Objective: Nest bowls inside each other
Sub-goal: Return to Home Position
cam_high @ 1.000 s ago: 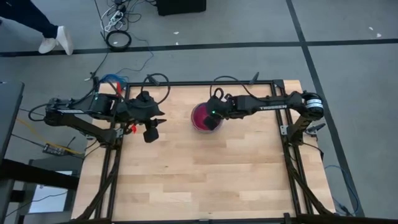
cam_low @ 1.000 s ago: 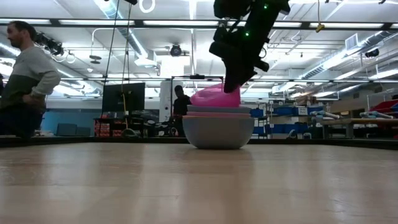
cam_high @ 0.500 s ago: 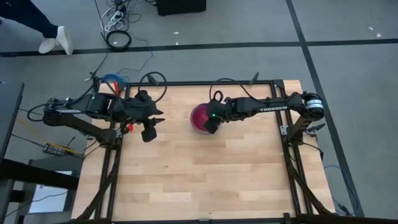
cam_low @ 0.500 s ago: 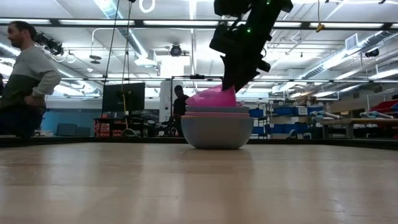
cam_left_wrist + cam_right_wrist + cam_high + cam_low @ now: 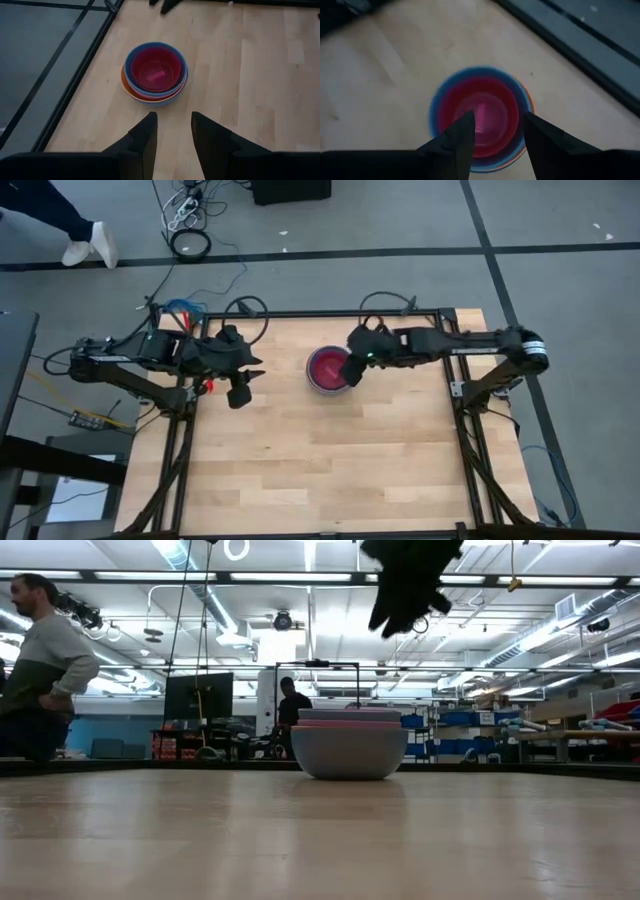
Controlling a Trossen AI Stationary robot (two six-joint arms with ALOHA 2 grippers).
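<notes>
The bowls [image 5: 326, 369] stand nested in one stack on the table's far middle, resting on the outermost bowl's base. In the left wrist view the stack [image 5: 154, 72] shows a red bowl innermost, then blue and orange rims. The low view shows the stack [image 5: 350, 750] with a pale outer bowl and pink and purple rims on top. My right gripper [image 5: 496, 118] hangs open above the stack's right side, clear of it, and appears blurred in the low view [image 5: 402, 600]. My left gripper [image 5: 172, 117] waits open at the table's left edge [image 5: 241, 387], pointing toward the stack.
Bare wooden tabletop [image 5: 320, 470] stretches from the stack to the near edge. A black metal frame [image 5: 470, 450] borders the table. A person [image 5: 40, 670] stands in the room beyond, at the low view's left.
My right gripper has let go of the pink bowl, which stood tilted on top of the stack and now sits level, sunk into it. The gripper has risen clear and drawn back toward the table's right edge.
</notes>
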